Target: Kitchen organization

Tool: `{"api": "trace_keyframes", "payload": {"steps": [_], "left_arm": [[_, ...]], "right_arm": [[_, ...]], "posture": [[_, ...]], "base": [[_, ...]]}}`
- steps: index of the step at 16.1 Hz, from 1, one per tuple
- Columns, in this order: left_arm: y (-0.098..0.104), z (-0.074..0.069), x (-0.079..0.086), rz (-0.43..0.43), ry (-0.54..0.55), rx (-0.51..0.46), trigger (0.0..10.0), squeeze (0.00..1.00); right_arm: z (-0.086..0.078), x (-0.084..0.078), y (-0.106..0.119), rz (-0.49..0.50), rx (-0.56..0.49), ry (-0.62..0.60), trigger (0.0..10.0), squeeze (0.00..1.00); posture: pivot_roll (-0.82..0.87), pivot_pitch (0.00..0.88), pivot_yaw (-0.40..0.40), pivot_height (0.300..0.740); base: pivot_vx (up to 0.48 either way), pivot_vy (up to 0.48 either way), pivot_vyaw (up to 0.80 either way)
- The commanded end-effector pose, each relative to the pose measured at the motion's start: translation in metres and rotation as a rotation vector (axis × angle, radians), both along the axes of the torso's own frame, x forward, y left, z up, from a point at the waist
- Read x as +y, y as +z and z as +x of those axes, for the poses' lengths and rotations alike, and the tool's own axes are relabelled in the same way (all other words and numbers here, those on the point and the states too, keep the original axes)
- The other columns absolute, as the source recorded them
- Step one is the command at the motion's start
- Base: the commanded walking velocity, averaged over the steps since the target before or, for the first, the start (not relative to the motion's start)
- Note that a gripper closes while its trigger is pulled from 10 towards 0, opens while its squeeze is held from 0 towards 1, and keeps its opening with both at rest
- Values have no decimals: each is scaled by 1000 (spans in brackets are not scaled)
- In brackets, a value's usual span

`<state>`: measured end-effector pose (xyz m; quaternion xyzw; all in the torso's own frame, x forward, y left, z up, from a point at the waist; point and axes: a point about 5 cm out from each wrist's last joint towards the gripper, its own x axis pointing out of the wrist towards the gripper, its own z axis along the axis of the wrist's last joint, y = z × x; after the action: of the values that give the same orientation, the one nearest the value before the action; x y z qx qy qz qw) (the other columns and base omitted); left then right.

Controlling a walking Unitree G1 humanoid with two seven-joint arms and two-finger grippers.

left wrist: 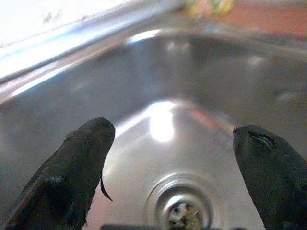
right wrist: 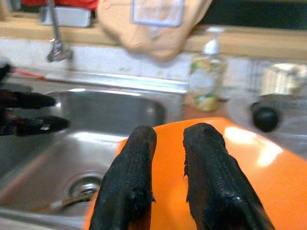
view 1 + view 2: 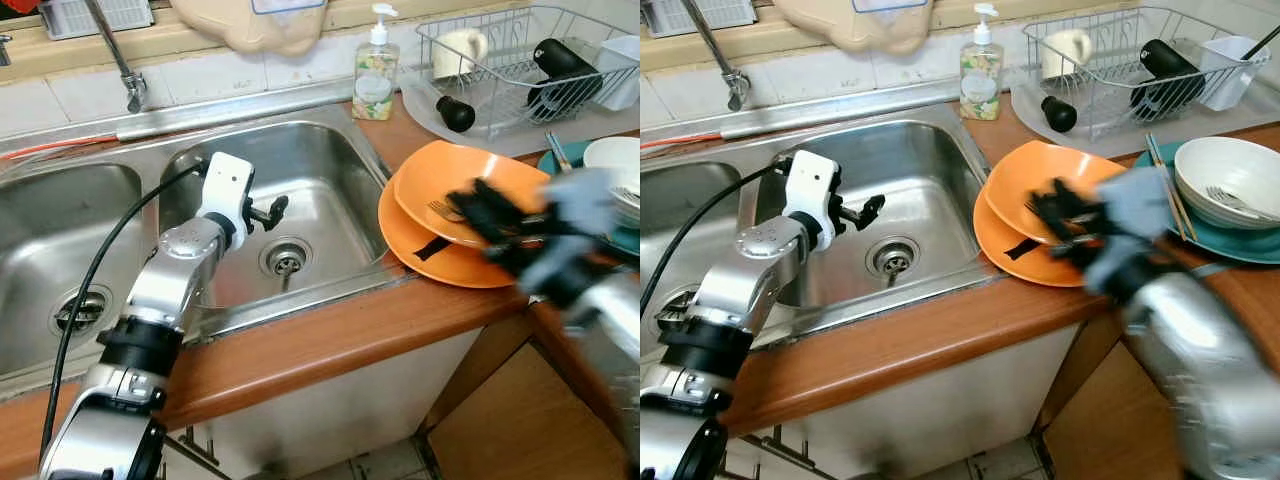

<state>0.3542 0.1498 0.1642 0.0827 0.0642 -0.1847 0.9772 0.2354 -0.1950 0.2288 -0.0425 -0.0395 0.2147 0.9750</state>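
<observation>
My right gripper (image 3: 1065, 215) hangs over the two stacked orange plates (image 3: 470, 195) on the brown wooden counter (image 3: 330, 340), blurred in the head views. Through the wrist camera, its two black fingers (image 2: 129, 179) stand close together with a narrow slit between them, clenched on nothing that I can make out, above the glossy orange rim. A silver fork (image 3: 443, 209) lies on the upper plate.

My left gripper (image 3: 270, 212) reaches into the right basin of the stainless steel double sink (image 3: 330, 150), fingers (image 1: 79, 167) spread wide and released, empty, above the round drain (image 3: 285, 260).

Right of the orange plates, a white bowl (image 3: 1230, 180) with a fork in it rests on a teal plate (image 3: 1250, 245), and a pair of chopsticks (image 3: 1165, 180) lies beside the bowl.

Farther back, a clear soap dispenser with a white pump (image 3: 375, 70) stands at the sink's rear corner. Beside it sits a wire dish rack (image 3: 520, 60) on a grey tray, holding a cream mug (image 3: 460, 45), a black bottle (image 3: 560, 65) and a white cutlery holder (image 3: 1225, 65). The chrome faucet (image 3: 125, 70) rises behind the basins, with a beige cutting board hanging above the tiled ledge.
</observation>
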Motion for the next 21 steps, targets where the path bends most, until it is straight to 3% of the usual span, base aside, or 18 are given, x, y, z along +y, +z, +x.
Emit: {"api": "trace_keyframes", "payload": {"steps": [1,3,6,8,10,13,14,15,17,18,21], "left_arm": [[13,-7,-1,-43,-88,-77,10000,0],[19,-25,-7,-178,-217,-121,10000,0],[20,-49,-14,-280,-381,-123,10000,0],[20,-65,-19,-314,-498,-110,10000,0],[11,-88,-26,-314,-643,-27,10000,0],[9,-99,-28,-340,-677,13,10000,0],[9,-101,-28,-341,-679,13,10000,0],[9,-103,-28,-350,-669,19,10000,0],[8,-106,-31,-348,-674,34,10000,0],[6,-108,-34,-335,-682,48,10000,0],[5,-111,-36,-327,-700,62,10000,0]], "right_arm": [[-7,-16,8,9,-33,-9,10000,0],[-17,-44,10,18,-35,-67,10000,0],[-26,-74,4,10,19,-128,10000,0],[-29,-85,-3,39,54,-133,10000,0],[-36,-87,-12,87,110,-50,10000,0],[-40,-87,-17,128,146,22,10000,0],[-40,-88,-19,137,153,27,10000,43],[-39,-90,-22,142,172,26,10000,1000],[-39,-88,-27,139,197,56,10000,1000],[-37,-89,-30,114,196,38,10000,0],[-35,-90,-31,97,197,28,10000,0]], "posture": [[-210,0,90,740],[-221,0,92,740],[-225,0,87,740],[-223,0,81,740],[-214,0,66,740],[-208,0,61,740],[-207,0,61,740],[-205,0,61,740],[-203,0,59,740],[-198,0,58,740],[-197,0,59,740]], "base": [[0,0,0],[0,0,0],[0,0,0],[0,0,0],[0,0,0],[0,0,0],[0,0,0],[0,0,0],[0,0,0],[0,0,0],[0,0,0]]}}
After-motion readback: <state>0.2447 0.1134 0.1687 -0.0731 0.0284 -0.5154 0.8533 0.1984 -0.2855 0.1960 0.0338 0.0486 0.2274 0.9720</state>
